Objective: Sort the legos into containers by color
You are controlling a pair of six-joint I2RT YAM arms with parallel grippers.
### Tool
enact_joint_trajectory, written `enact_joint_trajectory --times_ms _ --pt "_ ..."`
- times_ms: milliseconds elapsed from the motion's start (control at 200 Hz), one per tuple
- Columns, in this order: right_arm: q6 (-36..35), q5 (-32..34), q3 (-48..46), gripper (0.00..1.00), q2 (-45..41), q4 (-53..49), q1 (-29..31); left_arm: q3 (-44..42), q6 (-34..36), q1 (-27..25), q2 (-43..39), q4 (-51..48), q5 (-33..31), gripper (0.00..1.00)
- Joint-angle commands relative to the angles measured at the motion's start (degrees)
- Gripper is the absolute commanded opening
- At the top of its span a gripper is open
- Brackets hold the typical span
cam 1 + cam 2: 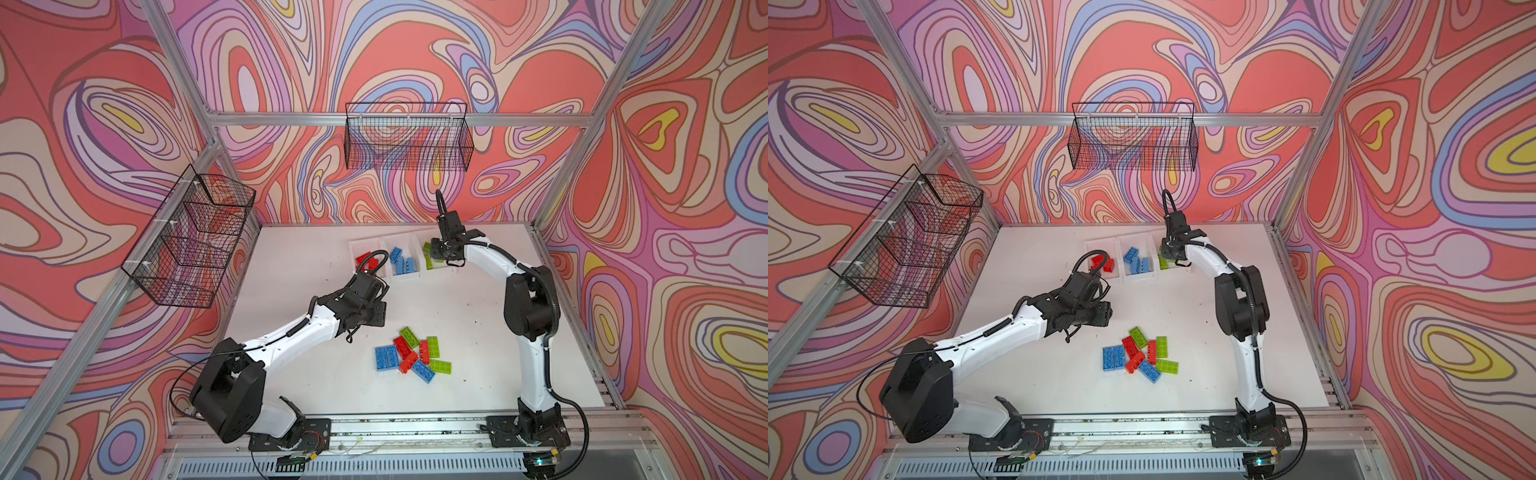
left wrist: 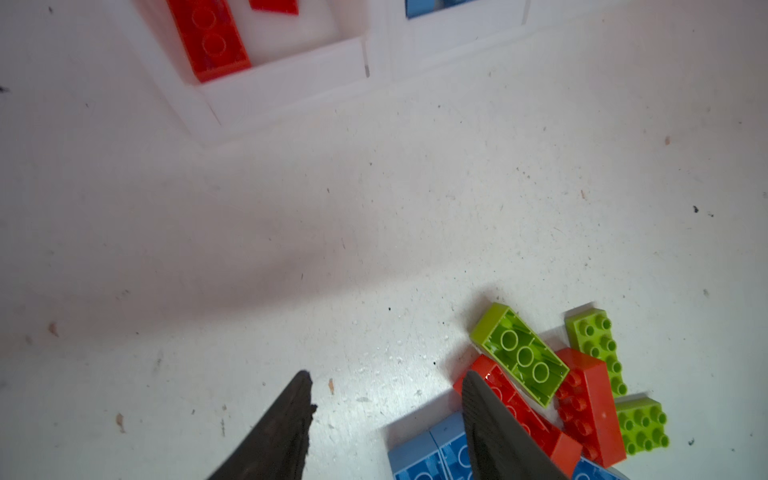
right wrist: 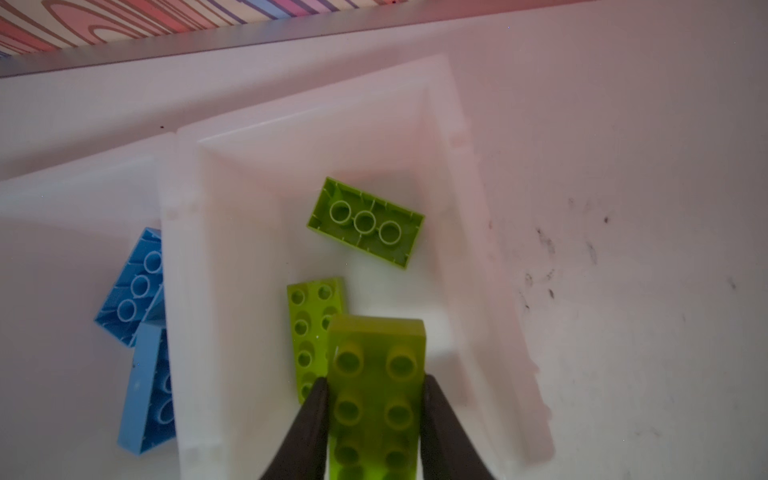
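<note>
A loose pile of red, blue and lime green legos [image 1: 411, 357] [image 1: 1140, 357] lies on the white table. At the back, three joined white containers [image 1: 390, 272] hold red [image 1: 365, 259], blue [image 1: 403, 259] and green legos. My left gripper [image 2: 387, 376] hangs open above the table beside the pile, with nothing between its fingers; a red lego [image 2: 590, 407] and an upturned green one [image 2: 519, 357] lie just past one fingertip. My right gripper [image 3: 376, 379] is shut on a green lego [image 3: 376, 345], held above the green container [image 3: 465, 249], where two green legos [image 3: 365, 222] lie.
Two black wire baskets hang on the frame, one on the left wall [image 1: 191, 241] and one on the back wall [image 1: 409, 137]. Aluminium posts and a front rail [image 1: 415, 428] border the table [image 1: 299, 374]. The left arm's elbow [image 1: 232, 386] stands high at front left.
</note>
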Motion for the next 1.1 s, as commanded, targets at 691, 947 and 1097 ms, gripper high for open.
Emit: enact_joint_trajectory --times_ms 691,947,1097 --pt "-4.0 3.3 3.04 0.64 0.26 2.38 0.13 -8.32 -20.04 -9.6 -4.1 -5.22 -4.43 0.63" --pt "-2.77 2.17 -0.08 0.62 -3.88 5.19 0.13 -10.06 -22.9 -12.46 -4.43 -5.34 -4.8 0.63" --pt "-2.42 1.91 -2.07 0.61 -5.63 6.3 0.13 -11.21 -23.6 -13.84 -3.87 -4.42 -4.76 0.63"
